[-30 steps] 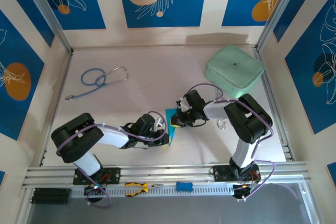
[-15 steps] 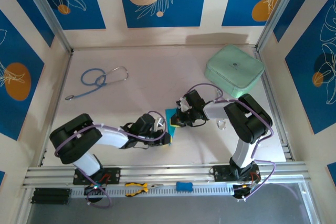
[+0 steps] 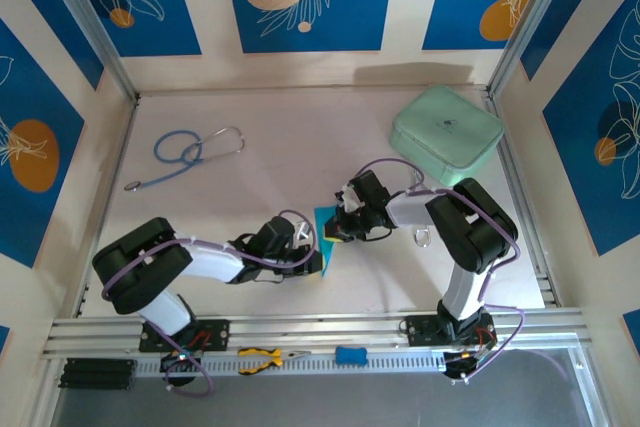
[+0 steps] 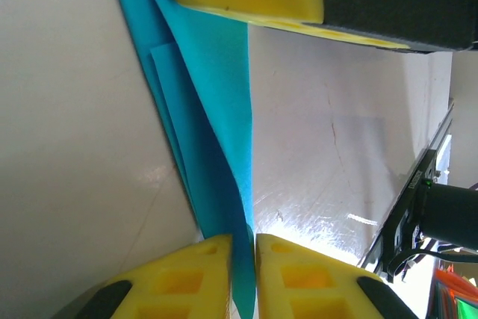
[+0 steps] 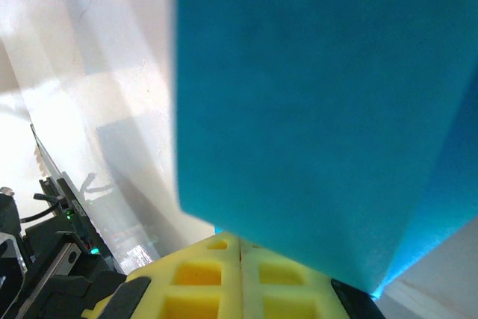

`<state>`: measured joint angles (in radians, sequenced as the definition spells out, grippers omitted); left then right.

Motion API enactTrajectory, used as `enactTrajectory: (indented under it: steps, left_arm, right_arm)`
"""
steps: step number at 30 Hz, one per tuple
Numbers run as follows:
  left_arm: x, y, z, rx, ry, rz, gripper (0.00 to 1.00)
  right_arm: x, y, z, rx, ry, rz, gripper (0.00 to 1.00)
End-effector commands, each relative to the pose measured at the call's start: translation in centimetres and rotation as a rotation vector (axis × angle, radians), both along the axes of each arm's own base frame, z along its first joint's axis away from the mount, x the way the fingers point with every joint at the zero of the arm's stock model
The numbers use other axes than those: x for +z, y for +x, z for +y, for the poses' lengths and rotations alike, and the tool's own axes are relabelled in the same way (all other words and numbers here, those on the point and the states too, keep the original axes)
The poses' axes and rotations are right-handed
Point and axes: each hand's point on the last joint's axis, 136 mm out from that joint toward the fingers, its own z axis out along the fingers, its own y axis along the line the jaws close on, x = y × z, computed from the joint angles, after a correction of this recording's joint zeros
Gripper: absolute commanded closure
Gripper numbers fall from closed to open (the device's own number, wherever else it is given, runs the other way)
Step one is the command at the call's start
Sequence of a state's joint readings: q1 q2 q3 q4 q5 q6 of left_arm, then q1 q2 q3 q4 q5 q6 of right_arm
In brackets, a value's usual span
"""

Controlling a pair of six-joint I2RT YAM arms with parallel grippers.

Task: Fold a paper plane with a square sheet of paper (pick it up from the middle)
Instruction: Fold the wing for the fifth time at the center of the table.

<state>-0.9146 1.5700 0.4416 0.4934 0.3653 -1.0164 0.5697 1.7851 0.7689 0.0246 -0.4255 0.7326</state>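
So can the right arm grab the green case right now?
Probably not yet. The right gripper is shut on the blue paper. The green case lies close, farther back, and nothing stands between them; it would need to let go first.

Running the count — one blue sheet of paper (image 3: 325,237), one stethoscope (image 3: 190,153), one mint-green case (image 3: 446,134), one pair of yellow pliers (image 3: 262,357), one small blue block (image 3: 350,355). Arms — two: left arm (image 3: 190,259), right arm (image 3: 470,227).
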Motion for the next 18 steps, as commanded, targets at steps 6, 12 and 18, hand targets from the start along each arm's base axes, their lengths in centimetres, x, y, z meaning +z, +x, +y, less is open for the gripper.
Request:
enactTrajectory:
  steps: [6, 12, 18]
  left_arm:
    - [0.1, -0.3, -0.5, -0.022, -0.019, 0.012, 1.0]
    - [-1.5, -1.9, -0.3, -0.073, 0.002, 0.088, 1.0]
    - [-2.3, -2.9, 0.0, -0.096, 0.003, 0.129, 1.0]
  right_arm:
    - [-5.3, -2.6, -3.8, -0.046, -0.238, 0.119, 0.94]
    - [-5.5, -2.7, -4.0, -0.05, -0.248, 0.125, 0.94]
    - [-5.6, -2.7, -4.1, -0.053, -0.256, 0.128, 0.94]
